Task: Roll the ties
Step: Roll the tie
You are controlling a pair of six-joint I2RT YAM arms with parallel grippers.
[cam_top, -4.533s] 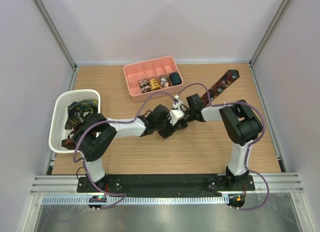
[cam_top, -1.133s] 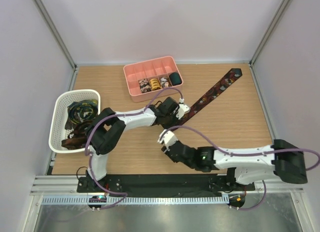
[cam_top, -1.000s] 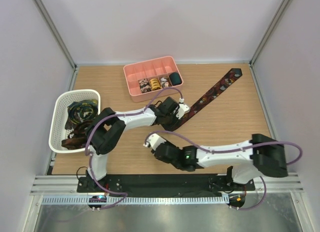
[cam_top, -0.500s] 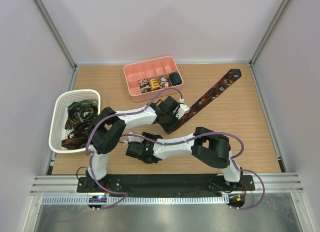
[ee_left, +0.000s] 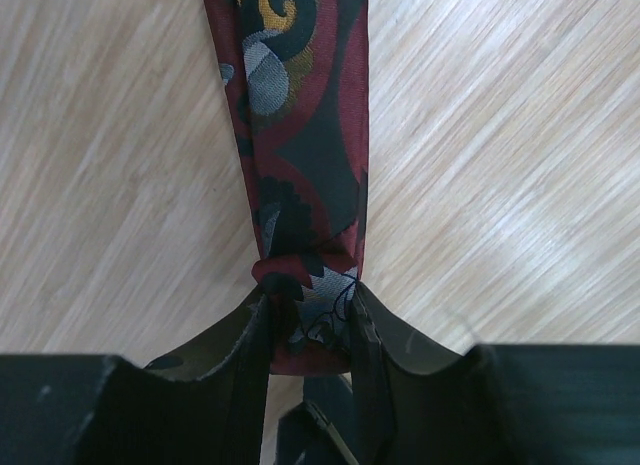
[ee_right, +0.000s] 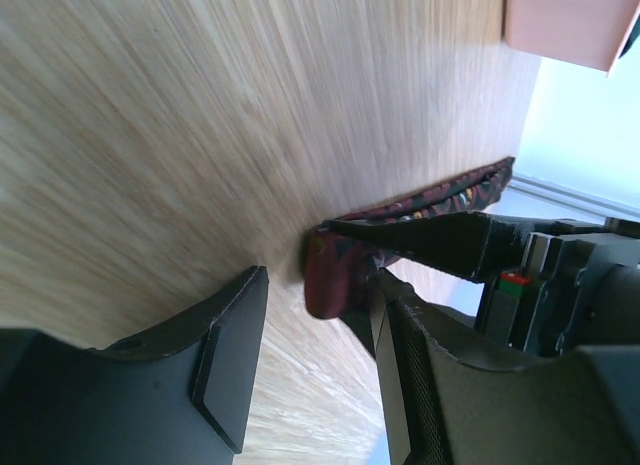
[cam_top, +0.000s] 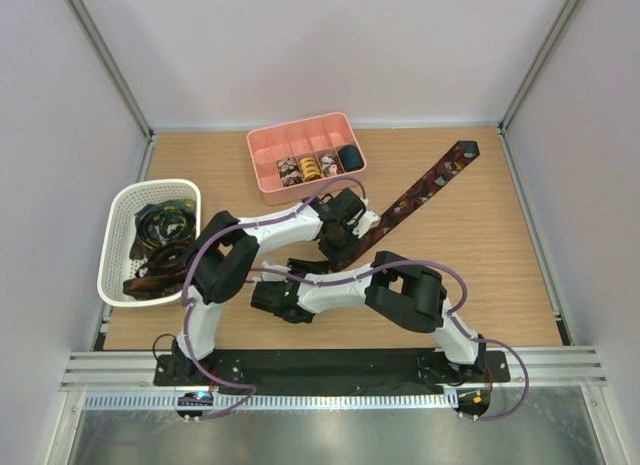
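One dark tie with a red pattern lies stretched on the wooden surface, running in a diagonal from the middle toward the far right corner. The left claw is clenched on the near end of it, one finger on each edge, and the cloth there is folded over itself. The right claw sits low on the surface with its fingers apart and, as far as the blurred wrist view allows, it grasps nothing; the folded end lies just beyond its tips. Some rolled ties sit in the pink tray, and more loose ties fill the white basket.
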